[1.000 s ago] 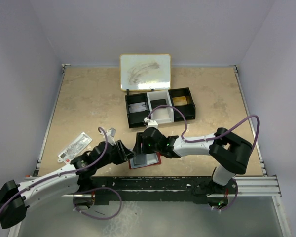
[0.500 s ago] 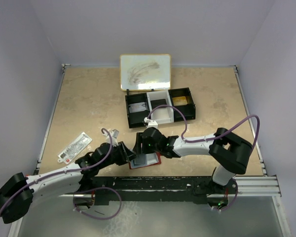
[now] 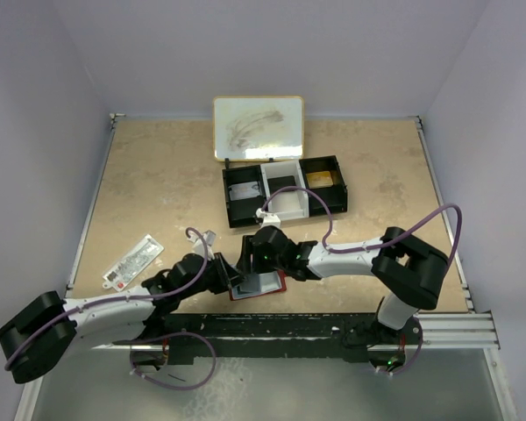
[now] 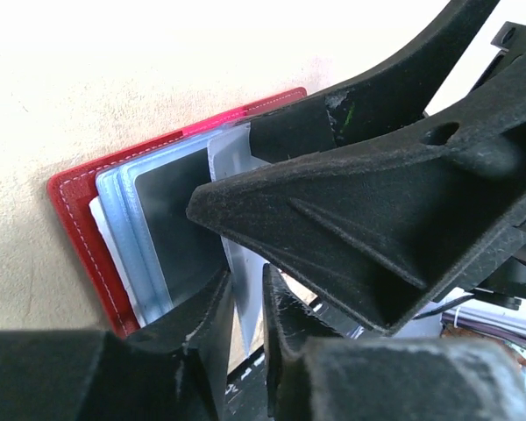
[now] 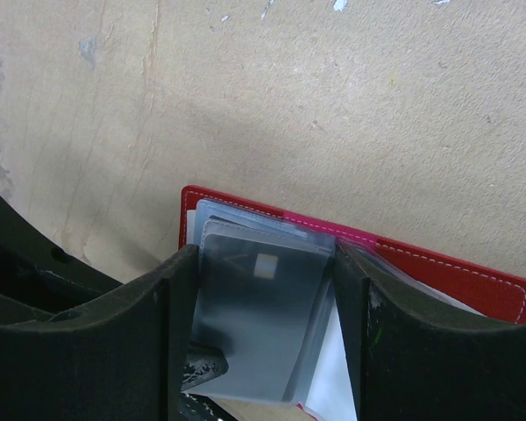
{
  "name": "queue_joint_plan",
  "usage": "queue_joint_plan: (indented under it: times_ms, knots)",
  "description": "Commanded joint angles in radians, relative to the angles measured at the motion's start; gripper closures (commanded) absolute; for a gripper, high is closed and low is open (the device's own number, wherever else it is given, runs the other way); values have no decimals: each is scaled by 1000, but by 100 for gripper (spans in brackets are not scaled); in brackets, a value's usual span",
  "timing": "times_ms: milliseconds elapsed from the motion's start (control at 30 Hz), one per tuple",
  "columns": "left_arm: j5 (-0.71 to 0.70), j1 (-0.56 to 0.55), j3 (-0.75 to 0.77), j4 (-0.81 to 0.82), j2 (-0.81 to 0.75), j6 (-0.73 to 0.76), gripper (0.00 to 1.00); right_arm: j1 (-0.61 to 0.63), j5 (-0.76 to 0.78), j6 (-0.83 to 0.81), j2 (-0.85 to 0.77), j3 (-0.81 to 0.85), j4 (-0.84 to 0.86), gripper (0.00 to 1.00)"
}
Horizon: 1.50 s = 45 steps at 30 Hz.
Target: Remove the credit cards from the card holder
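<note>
The red card holder [image 3: 269,286] lies open near the table's front edge, its pale plastic sleeves [image 4: 123,219] fanned out. My right gripper [image 3: 250,270] comes at it from behind. In the right wrist view its jaws [image 5: 261,263] press on both side edges of the top sleeve, which holds a dark credit card [image 5: 254,324]. My left gripper [image 3: 231,279] reaches in from the left. Its narrow jaws [image 4: 245,282] straddle the thin grey edge of that sleeve [image 4: 244,303], with a sliver of gap still showing. The left fingertip [image 5: 202,368] shows under the sleeve.
A long black tray [image 3: 342,209] with a white middle compartment stands behind the grippers, and a whiteboard [image 3: 258,128] leans at the back. A white printed card [image 3: 133,260] lies on the table to the left. A metal rail [image 3: 456,329] runs along the near edge.
My left arm has stretched lower and further right toward the card holder, and its jaws have narrowed around the sleeve edge. The right gripper and the holder have stayed put.
</note>
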Motion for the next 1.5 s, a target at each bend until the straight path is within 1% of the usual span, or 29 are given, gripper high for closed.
queue_joint_plan:
  times_ms: [0, 100, 267, 333, 467, 667, 800, 933, 1100, 1267, 1400, 1467]
  knots:
    - [1, -11, 23, 115, 30, 2, 88, 5, -33, 8, -43, 8, -13, 36]
    - [-8, -15, 37, 113, 34, 8, 92, 1, -32, -3, -62, 18, -30, 35]
    - [-5, -18, 57, 111, 53, 18, 91, -15, -9, -16, -127, 24, -69, 28]
    - [-2, -21, 67, 112, 68, 23, 87, -24, 11, -21, -153, 26, -95, 25]
    - [6, -34, 91, 131, 117, 30, 74, -48, 62, -16, -223, 13, -165, 22]
    - [-10, -81, 147, 180, 204, 38, 64, -75, 138, 9, -391, -58, -240, 21]
    - [-29, -126, 207, 207, 305, 50, 59, -95, 162, 20, -498, -105, -285, 20]
    - [-81, -181, 254, 209, 394, 52, 56, -105, 175, 40, -578, -157, -309, 19]
    - [-111, -209, 273, 198, 417, 49, 55, -108, 138, 65, -642, -211, -290, 19]
    - [-165, -219, 311, 60, 334, 76, 54, -108, 82, 61, -653, -246, -228, 23]
    - [-267, -219, 321, -108, 226, 83, 54, -108, 36, 56, -643, -256, -178, 26]
    - [-331, -219, 324, -231, 169, 81, 54, -108, 1, 40, -633, -260, -137, 29]
